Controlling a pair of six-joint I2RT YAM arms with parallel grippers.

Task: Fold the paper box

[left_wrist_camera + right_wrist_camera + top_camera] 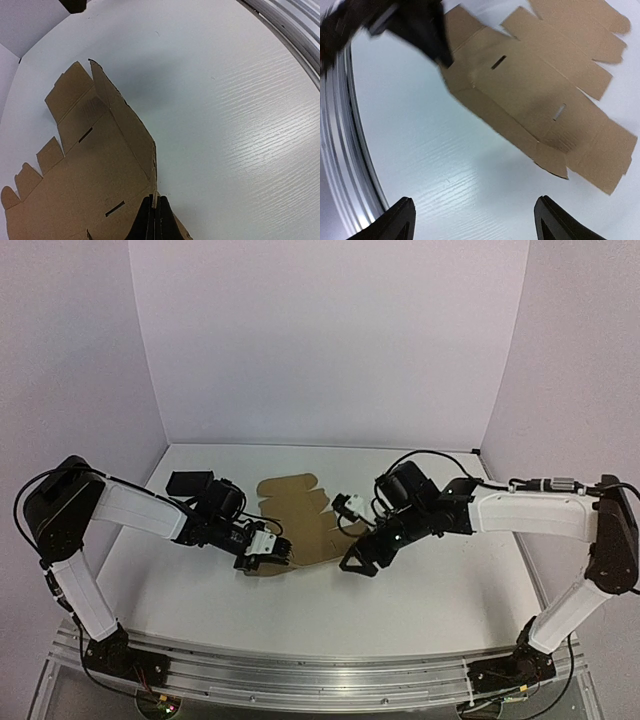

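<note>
The paper box [300,522] is a flat brown die-cut cardboard sheet with slots and rounded flaps, lying mid-table. My left gripper [262,555] is shut on its near edge; in the left wrist view the fingers [155,220] pinch a side panel [127,125] that stands folded up from the sheet. My right gripper [360,562] is open and empty, hovering over bare table just right of the sheet's near corner. The right wrist view shows the sheet [535,85] ahead of its spread fingertips [402,220], with the left gripper [420,25] at the sheet's far corner.
White table [430,600] with white walls behind and at both sides. A metal rail [300,675] runs along the near edge. A black block [188,482] sits on the table behind the left arm, left of the sheet.
</note>
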